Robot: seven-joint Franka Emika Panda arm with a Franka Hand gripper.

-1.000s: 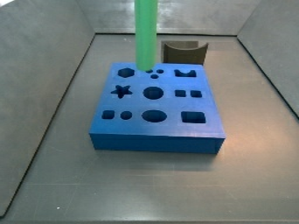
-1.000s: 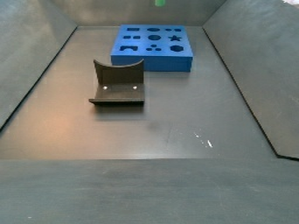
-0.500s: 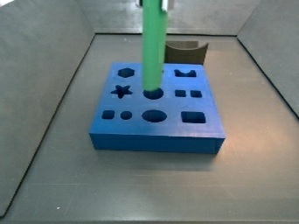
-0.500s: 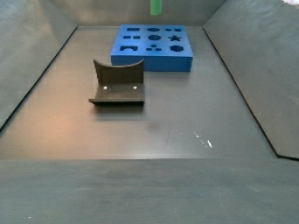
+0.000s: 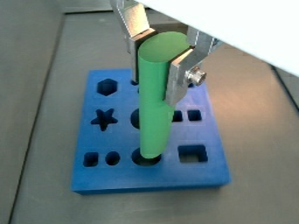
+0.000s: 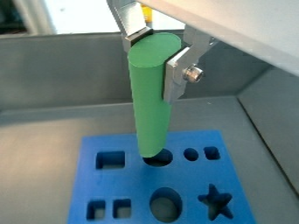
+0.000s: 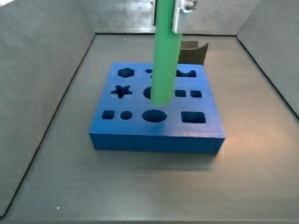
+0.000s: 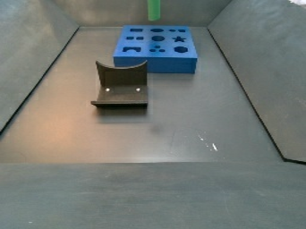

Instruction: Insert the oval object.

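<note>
One green oval object (image 5: 156, 96) hangs upright, gripped near its top by the hand (image 5: 162, 45) above the blue block (image 5: 111, 171), long axis vertical, lower end hovering above the block, not in any hole.

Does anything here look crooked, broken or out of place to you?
Nothing stands out. The gripper holds the oval object upright above the blue block, which sits flat on the floor with its holes undamaged. The dark grey curved block stands apart from the blue block on the floor.
</note>
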